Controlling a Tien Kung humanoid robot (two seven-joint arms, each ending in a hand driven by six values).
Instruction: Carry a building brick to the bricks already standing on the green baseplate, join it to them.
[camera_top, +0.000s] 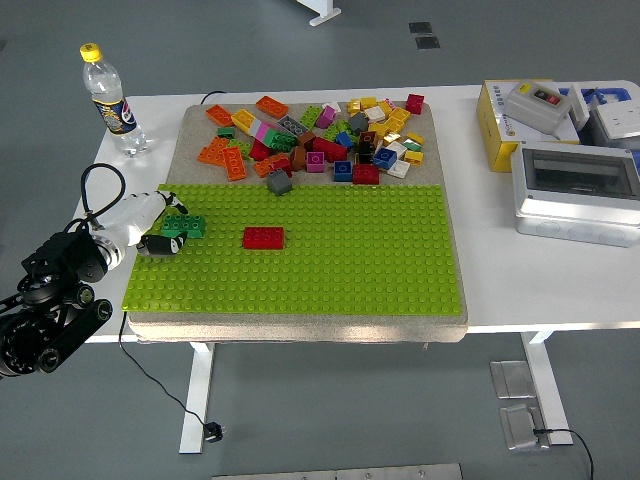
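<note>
On baseplate (330, 260): left hand (150, 225) open around green brick (185, 227).

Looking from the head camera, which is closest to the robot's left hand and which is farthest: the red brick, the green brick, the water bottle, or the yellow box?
From the left hand:
1. Green brick, right at its fingertips on the baseplate's left edge.
2. Red brick, further right on the baseplate.
3. Water bottle, at the table's far left corner.
4. Yellow box, far right side.

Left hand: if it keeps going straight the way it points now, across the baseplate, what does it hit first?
Probably the green brick. The left hand is open around it, pointing right over the green baseplate. Height above the studs is unclear.
</note>
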